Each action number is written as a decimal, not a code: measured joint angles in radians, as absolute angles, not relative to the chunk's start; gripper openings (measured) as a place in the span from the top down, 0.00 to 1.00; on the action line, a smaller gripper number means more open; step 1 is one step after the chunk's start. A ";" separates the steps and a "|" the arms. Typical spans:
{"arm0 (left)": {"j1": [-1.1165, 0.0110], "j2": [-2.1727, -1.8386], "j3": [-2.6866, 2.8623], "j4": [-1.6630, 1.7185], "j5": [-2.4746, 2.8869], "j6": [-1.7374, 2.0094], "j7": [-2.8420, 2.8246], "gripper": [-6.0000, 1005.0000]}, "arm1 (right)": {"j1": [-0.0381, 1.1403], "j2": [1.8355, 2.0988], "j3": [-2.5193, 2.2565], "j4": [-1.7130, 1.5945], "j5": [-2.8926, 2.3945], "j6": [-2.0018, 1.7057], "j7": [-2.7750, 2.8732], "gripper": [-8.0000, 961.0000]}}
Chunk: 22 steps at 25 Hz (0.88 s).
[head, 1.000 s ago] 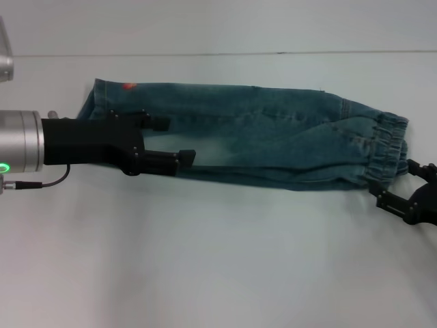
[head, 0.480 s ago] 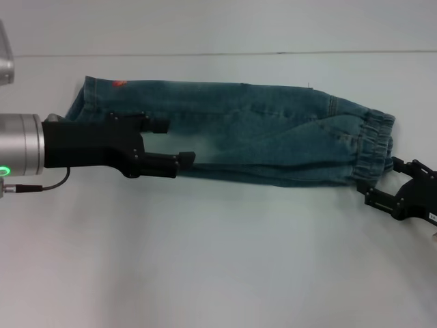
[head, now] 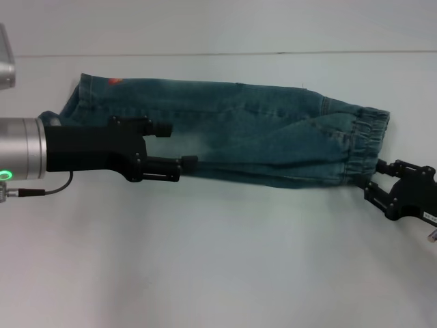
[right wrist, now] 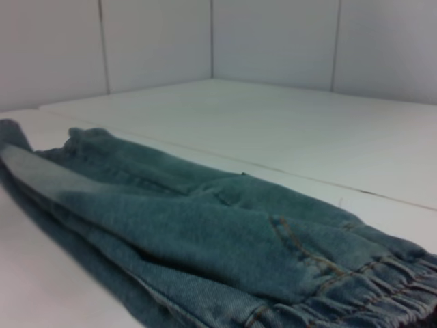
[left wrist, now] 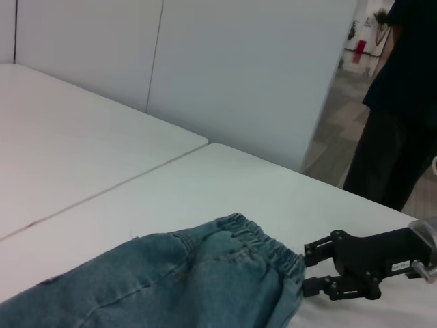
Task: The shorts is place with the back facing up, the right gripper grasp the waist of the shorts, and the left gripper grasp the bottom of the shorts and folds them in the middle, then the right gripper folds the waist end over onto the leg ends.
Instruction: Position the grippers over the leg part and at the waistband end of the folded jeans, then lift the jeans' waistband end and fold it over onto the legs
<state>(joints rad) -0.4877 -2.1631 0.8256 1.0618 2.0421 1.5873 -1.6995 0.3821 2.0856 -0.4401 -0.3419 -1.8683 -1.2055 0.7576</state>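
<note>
- Already the blue denim shorts with an elastic waistband point(head: 239, 130) are seen folded lengthwise into one long, narrow strip lying across the white tabletop point(head: 218, 260), so the first fold can be judged done.
- The gathered waistband end point(head: 365, 147) is turned toward the robot's right side and the leg ends point(head: 78, 102) toward its left, which suits the second fold, waist over onto legs.
- The black right gripper point(head: 382, 179) is placed just at the near corner of the waistband, with its fingers apart on either side of the cloth edge; nothing is seen clamped between them, and whether the fabric is touched cannot be told.
- In the left wrist view the same right gripper point(left wrist: 315, 268) is shown beside the waistband, its fingers spread.
- The black left gripper point(head: 176, 145) is held over the leg half of the shorts with its fingers apart; no cloth is seen pinched, and it may be judged to be standing by or steadying that end.
- The near long edge of the strip point(head: 273, 179) is slightly rumpled and could be dragged if the waist is lifted unevenly.
- Bare tabletop is left in front of and behind the strip, so room for the waist's sweep toward the legs is judged ample, except where the left gripper stands over the landing place.
</note>
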 joint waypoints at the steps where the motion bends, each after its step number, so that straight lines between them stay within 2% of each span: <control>1: -0.488 -2.163 0.826 1.060 2.042 1.587 -1.699 0.10 | 0.384 2.086 -0.449 -0.343 -1.868 -1.202 0.760 0.36; 10: -0.488 -2.164 0.859 1.057 2.038 1.588 -1.700 0.10 | 0.393 2.086 -0.476 -0.345 -1.868 -1.192 0.775 0.74; 22: -0.496 -2.170 0.948 0.950 1.891 1.476 -1.634 0.10 | 0.350 2.093 -0.469 -0.469 -1.863 -1.346 0.842 0.86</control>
